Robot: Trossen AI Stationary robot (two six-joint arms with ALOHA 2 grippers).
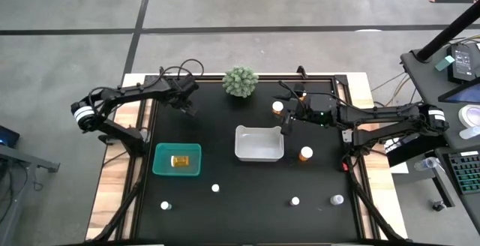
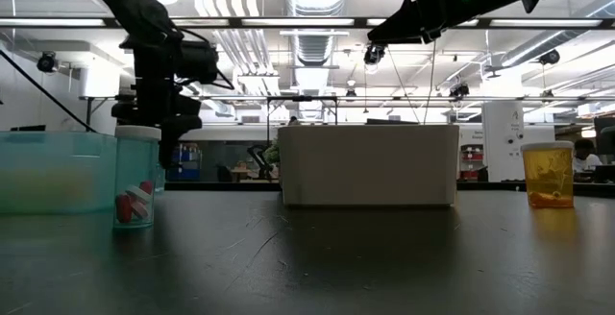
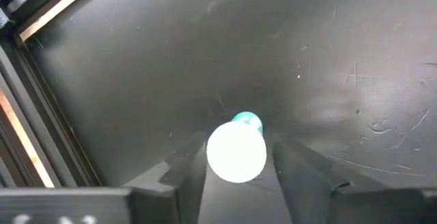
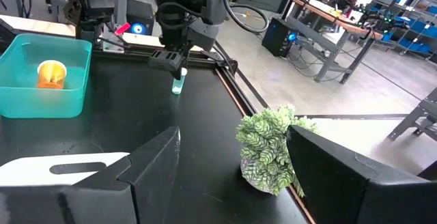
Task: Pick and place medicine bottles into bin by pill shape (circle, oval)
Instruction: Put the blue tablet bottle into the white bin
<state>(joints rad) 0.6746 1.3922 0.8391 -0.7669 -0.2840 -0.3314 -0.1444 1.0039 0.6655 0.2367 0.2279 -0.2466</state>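
Left gripper (image 3: 240, 183) straddles an upright bottle near the table's far-left edge.

The clear, teal-tinted bottle (image 4: 179, 82) stands cap-up on the black table (image 1: 247, 193), long axis vertical, between the left fingers (image 3: 181, 176); whether they already pinch it I cannot tell. Rightward, the right gripper (image 1: 286, 123) hovers with fingers spread, empty, beside the white bin (image 1: 259, 144).

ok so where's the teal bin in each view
High view: the teal bin lies on the table's left half, an amber bottle lying in it.
Low view: at the picture's left edge, blurred.
Left wrist view: not in it.
Right wrist view: far left, with the same bottle inside.
Shared landmark: the white bin, beside it in the high view, central in the low view.
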